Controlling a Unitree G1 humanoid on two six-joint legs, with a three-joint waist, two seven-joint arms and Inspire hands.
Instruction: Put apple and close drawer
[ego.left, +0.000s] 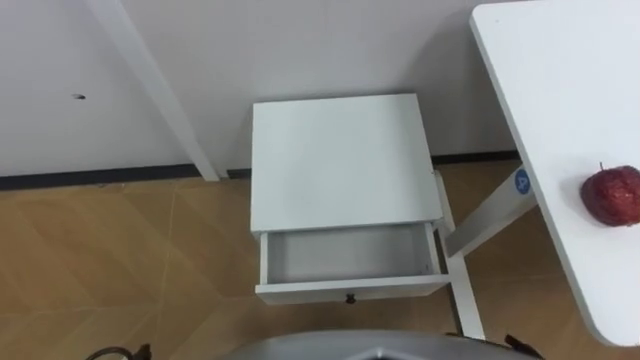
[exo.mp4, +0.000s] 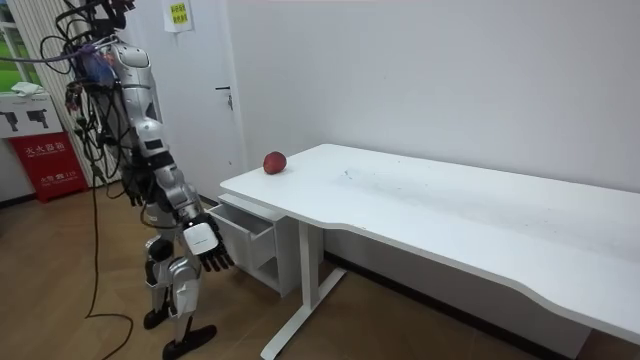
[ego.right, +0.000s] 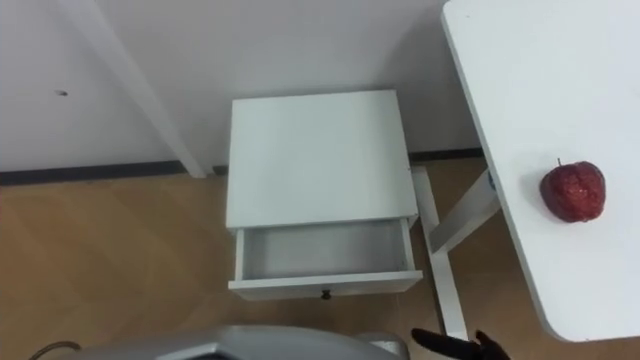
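A dark red apple (ego.right: 572, 190) lies near the edge of the white table (ego.right: 520, 90) on my right; it shows in the room view too as the apple (exo.mp4: 275, 162) at the table's far corner. Below and in front of me stands a small white cabinet (ego.right: 318, 155) with its top drawer (ego.right: 322, 250) pulled out and nothing inside. A small dark knob (ego.right: 325, 294) sits on the drawer front. My right hand (exo.mp4: 205, 245) hangs low beside my hip, fingers relaxed and holding nothing, short of the drawer. Its dark fingertips (ego.right: 470, 347) peek in at the bottom edge.
The table's white leg and foot (ego.right: 445, 270) stand right beside the cabinet. A white door frame runs up the wall at the left. Wooden floor (ego.right: 110, 250) lies open to the left of the cabinet. A red stand (exo.mp4: 55, 160) is behind me.
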